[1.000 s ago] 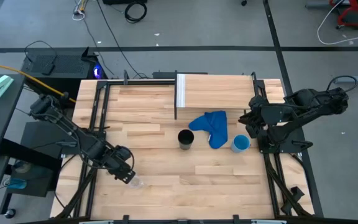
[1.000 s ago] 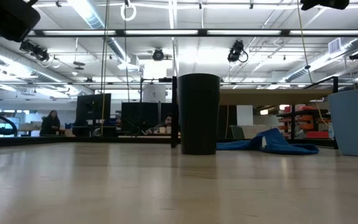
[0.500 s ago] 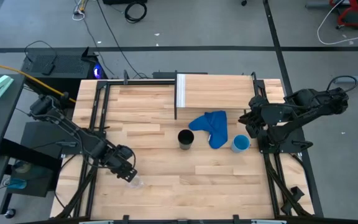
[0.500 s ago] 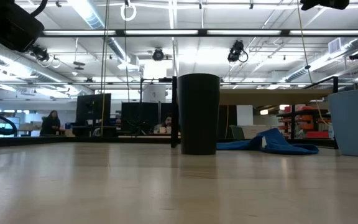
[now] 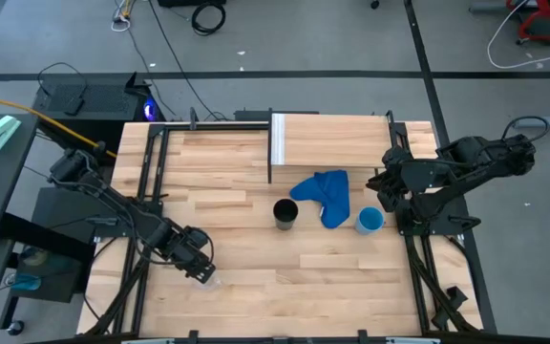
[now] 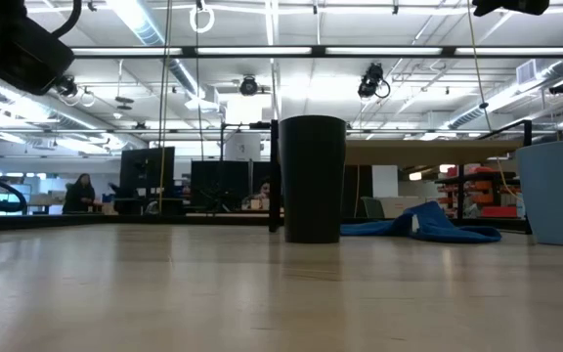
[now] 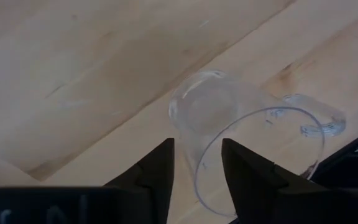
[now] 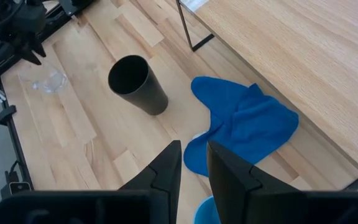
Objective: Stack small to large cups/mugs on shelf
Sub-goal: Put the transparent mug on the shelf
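A small clear glass [image 7: 207, 109] stands upright on the plank table near its front left. My left gripper [image 7: 197, 174] is open and points steeply down just over it. One finger is outside the near part of the rim [image 7: 199, 167] and the other is above the mouth, with no touch showing. From above, the gripper [image 5: 201, 272] covers only part of the glass. The black tumbler [image 5: 285, 212] stands mid-table and the blue cup [image 5: 370, 222] stands to its right. The pale wood shelf [image 5: 347, 141] is at the far side. My right gripper [image 8: 194, 165] hangs open, high at the right.
A crumpled blue cloth [image 5: 325, 196] lies between the tumbler and the blue cup, just in front of the shelf. Black frame rails [image 5: 151, 182] run along the table's left and right edges. Bare planks [image 5: 304, 272] stretch across the near middle.
My left gripper has sunk toward the clear glass and shifted a little to the right, staying open. The glass and the other cups have kept their places.
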Tool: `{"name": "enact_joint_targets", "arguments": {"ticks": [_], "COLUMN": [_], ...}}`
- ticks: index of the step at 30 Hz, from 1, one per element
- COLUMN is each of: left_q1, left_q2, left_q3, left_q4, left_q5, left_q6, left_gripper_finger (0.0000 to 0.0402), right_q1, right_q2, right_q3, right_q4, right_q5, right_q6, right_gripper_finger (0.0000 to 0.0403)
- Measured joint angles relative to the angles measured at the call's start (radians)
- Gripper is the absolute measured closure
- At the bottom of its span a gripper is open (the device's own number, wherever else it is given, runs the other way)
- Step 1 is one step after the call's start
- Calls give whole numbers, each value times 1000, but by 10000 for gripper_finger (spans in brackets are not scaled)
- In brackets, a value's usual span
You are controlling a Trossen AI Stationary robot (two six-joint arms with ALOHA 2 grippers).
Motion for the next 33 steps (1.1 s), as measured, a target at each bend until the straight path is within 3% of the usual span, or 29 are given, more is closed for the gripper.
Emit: {"name": "enact_joint_targets", "arguments": {"ticks": [14,20,25,33], "left_q1": [17,28,80,226], "left_q2": [0,0,0,0], "left_q3": [1,50,182,524], "left_q4": [2,-5,-53,-260], "left_q5": [4,4,4,-62], "left_q6": [-26,2,112,382], "left_gripper_finger": [390,385,393,394], "right_q1": [0,0,0,0], "right_q2": [0,0,0,0], "right_q3": [0,0,0,0], "right_q4": [0,0,0,-11], "right_q5": [0,0,3,3], "right_q6": [0,-5,-8,6], "right_gripper_finger": [318,318,318,318]}}
